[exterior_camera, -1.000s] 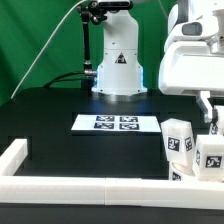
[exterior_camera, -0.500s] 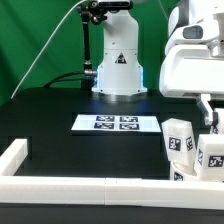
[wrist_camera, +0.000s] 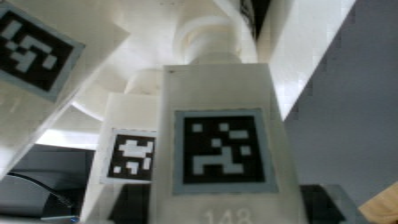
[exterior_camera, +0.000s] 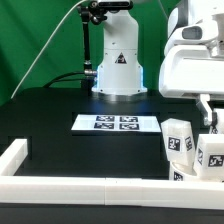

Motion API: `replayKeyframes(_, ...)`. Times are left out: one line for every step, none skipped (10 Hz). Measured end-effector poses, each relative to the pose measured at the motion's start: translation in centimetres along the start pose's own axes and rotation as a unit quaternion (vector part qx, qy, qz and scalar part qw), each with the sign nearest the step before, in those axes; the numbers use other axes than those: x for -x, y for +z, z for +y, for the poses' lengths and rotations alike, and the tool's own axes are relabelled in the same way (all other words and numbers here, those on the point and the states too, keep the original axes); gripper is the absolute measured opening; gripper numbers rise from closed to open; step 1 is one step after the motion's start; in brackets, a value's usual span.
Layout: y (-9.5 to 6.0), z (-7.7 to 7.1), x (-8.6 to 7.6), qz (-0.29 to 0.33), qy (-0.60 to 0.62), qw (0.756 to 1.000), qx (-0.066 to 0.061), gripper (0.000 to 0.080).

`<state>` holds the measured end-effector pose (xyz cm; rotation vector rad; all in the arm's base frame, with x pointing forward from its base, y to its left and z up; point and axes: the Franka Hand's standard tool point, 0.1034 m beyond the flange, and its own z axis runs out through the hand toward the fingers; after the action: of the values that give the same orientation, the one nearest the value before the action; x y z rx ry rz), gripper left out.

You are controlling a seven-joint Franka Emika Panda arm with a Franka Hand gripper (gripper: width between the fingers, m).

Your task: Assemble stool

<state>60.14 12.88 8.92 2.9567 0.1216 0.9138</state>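
The gripper sits low at the exterior view's right edge, under the arm's white housing; only one pale finger shows clearly, but the jaws are part open, most likely closed on something. Directly below it stands a cluster of white stool legs: two are plainly countable in the exterior view, one leg nearer the centre and a second leg just beside it toward the right edge, each bearing a black-and-white tag. A further tagged piece shows low between them, partly hidden by the border rail. The wrist view is filled by these parts at very close range: a tagged white block in the centre, with three tags visible in all. One marker board, carrying four tags, lies flat on the black table, well apart from the legs. The robot base stands behind the board.
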Motion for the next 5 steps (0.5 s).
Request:
replayKeyframes(-0.03, -0.02, 0.05, 0.005, -0.001, 1.000, 0.000, 0.0338)
replayKeyframes(-0.04, -0.05, 0.05, 0.006, -0.001, 1.000, 0.000, 0.0338)
replayKeyframes(-0.04, -0.09, 0.05, 0.006, -0.001, 1.000, 0.000, 0.0338)
replayKeyframes(-0.04, -0.07, 0.05, 0.006, -0.001, 1.000, 0.000, 0.0411)
replayKeyframes(-0.07, -0.07, 0.00, 0.003, -0.001, 1.000, 0.000, 0.0411)
